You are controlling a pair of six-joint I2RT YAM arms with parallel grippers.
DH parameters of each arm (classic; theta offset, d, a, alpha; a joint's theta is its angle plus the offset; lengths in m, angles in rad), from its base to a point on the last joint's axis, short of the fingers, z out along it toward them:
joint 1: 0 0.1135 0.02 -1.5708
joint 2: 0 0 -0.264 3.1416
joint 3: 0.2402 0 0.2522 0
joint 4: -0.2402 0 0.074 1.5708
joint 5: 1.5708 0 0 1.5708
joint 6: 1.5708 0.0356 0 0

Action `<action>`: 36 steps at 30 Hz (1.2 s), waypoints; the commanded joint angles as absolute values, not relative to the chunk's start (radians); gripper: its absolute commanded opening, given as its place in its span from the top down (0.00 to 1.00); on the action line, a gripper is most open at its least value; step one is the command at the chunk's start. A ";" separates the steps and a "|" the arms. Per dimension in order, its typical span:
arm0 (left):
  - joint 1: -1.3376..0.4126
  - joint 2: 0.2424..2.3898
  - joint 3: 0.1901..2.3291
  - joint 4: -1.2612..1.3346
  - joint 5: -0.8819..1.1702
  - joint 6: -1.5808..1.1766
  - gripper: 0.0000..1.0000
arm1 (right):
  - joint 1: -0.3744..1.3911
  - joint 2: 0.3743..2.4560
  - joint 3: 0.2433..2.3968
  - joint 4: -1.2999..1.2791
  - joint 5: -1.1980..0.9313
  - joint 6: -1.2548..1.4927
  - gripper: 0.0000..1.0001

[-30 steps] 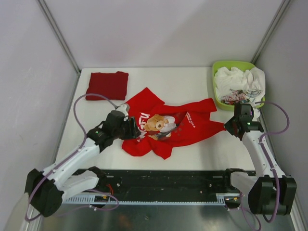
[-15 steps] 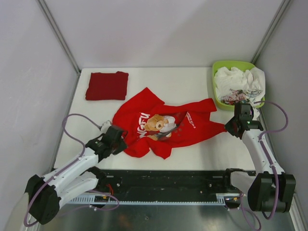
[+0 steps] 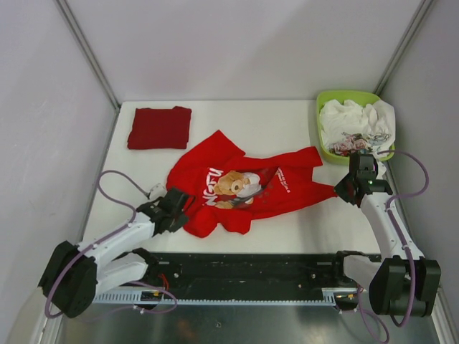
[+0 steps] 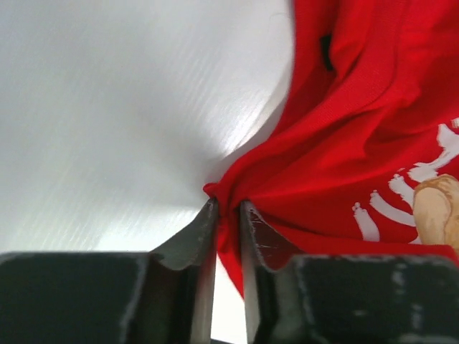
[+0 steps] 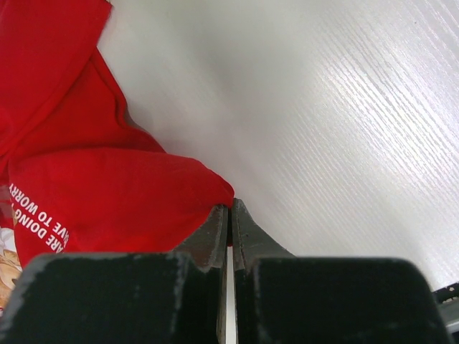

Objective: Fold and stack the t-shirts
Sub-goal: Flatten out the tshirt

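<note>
The bright red t-shirt [image 3: 244,188] with the bear print lies crumpled and spread across the middle of the table. My left gripper [image 3: 179,208] is at its near-left edge. In the left wrist view that gripper [image 4: 228,208] is shut on a pinched fold of the red cloth [image 4: 344,143]. My right gripper [image 3: 338,188] holds the shirt's right tip. In the right wrist view it [image 5: 230,208] is shut tight on the red corner [image 5: 115,193]. A plain darker red t-shirt [image 3: 160,127] lies folded flat at the far left.
A lime-green basket [image 3: 320,125] at the far right corner holds crumpled white cloth [image 3: 355,122]. Grey walls close in the table on the left, back and right. The black rail [image 3: 244,269] with the arm bases runs along the near edge.
My left gripper drew back from the shirt's printed area to its near-left edge and closed on the cloth there. The right gripper kept its hold and place.
</note>
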State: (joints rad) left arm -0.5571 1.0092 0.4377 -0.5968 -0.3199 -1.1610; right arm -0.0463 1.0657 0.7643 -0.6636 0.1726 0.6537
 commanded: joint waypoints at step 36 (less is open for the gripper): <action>-0.358 1.057 0.528 -0.508 -0.245 -1.082 0.57 | -0.060 1.278 0.790 -0.492 0.114 0.607 1.00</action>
